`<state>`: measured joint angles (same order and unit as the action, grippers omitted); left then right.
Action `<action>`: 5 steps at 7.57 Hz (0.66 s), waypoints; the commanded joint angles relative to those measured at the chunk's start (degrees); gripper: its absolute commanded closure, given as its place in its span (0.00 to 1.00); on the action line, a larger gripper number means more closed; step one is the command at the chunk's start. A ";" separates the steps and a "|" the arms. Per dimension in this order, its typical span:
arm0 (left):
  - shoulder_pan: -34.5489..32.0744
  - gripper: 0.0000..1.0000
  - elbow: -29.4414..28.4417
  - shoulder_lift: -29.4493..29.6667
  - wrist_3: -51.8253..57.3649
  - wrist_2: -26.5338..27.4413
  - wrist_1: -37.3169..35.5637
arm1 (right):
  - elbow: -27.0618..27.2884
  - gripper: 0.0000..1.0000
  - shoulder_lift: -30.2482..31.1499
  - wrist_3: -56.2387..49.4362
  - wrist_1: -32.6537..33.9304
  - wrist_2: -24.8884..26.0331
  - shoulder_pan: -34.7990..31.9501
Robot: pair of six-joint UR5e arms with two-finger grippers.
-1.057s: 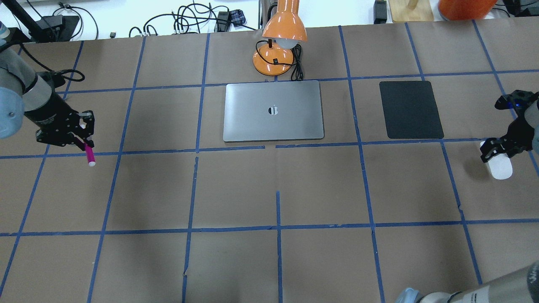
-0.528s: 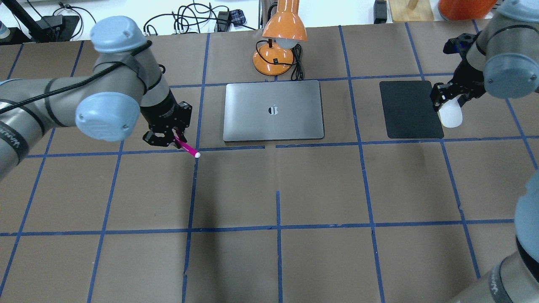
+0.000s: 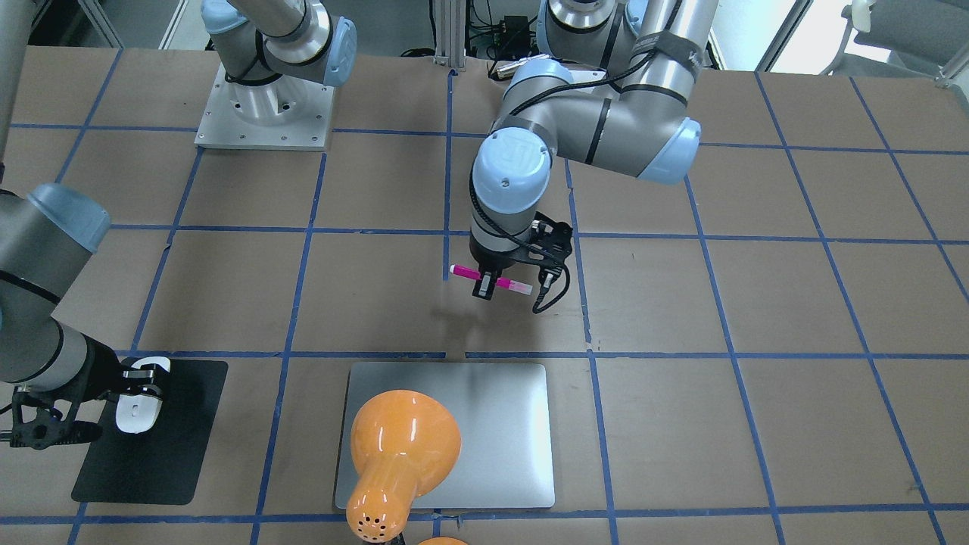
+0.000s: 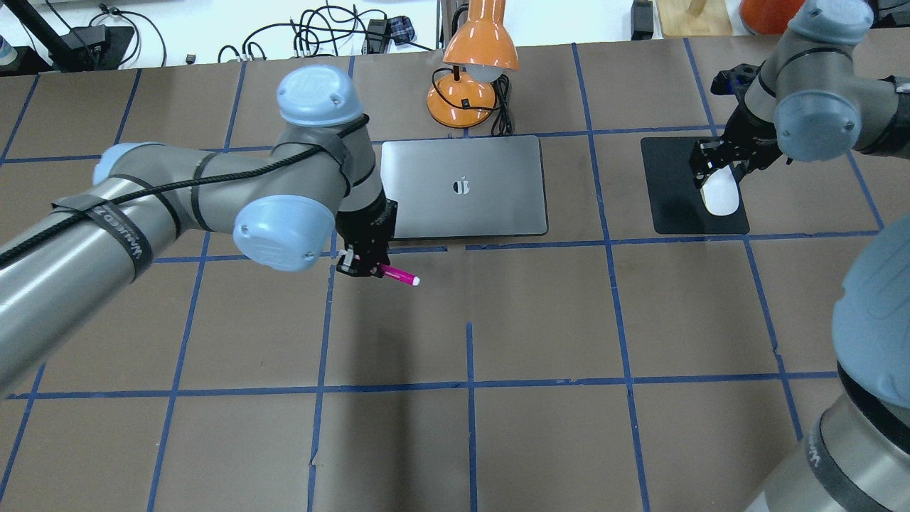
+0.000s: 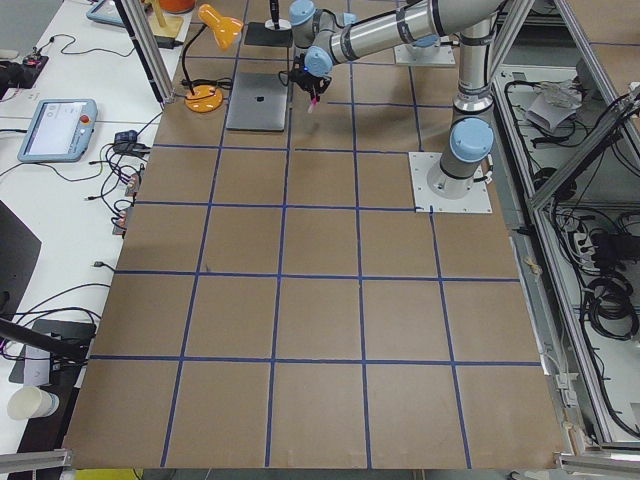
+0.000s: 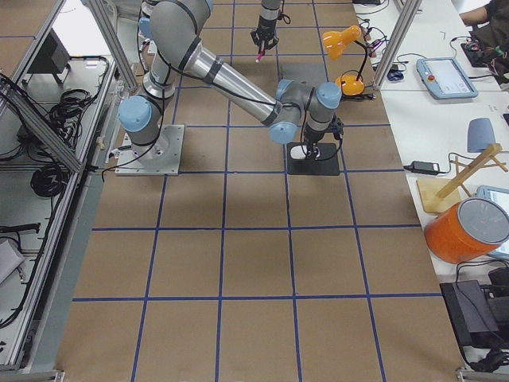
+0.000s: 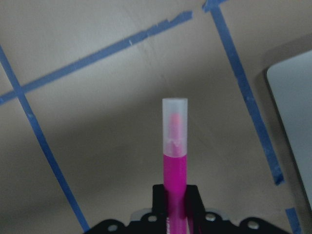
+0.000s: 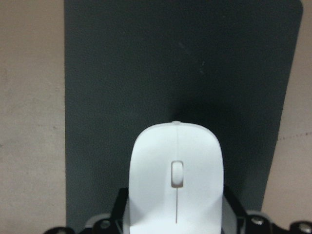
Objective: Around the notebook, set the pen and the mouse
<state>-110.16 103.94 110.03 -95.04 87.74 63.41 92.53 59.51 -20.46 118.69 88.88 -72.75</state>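
The left gripper (image 4: 368, 269) is clenched on the pen (image 4: 399, 276) and holds it level above the counter (image 4: 540, 320), near a corner of the notebook (image 4: 462, 188). The right gripper (image 4: 718, 169) grasps the mouse (image 4: 720, 197) over the black mat (image 4: 668, 192).

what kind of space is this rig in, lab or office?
Most likely a robotics lab work cell, not an office. The table is gridded with blue tape, a teach pendant lies on the side bench, and aluminium framing stands around the cell.
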 commanded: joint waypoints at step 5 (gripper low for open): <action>-3.93 0.00 -0.05 4.77 -9.47 -0.81 -7.95 | 0.10 0.11 -3.17 4.03 4.42 -0.73 0.06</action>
<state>-114.51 104.41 116.10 -105.09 87.52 55.50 92.62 57.35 -16.32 121.07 88.17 -72.76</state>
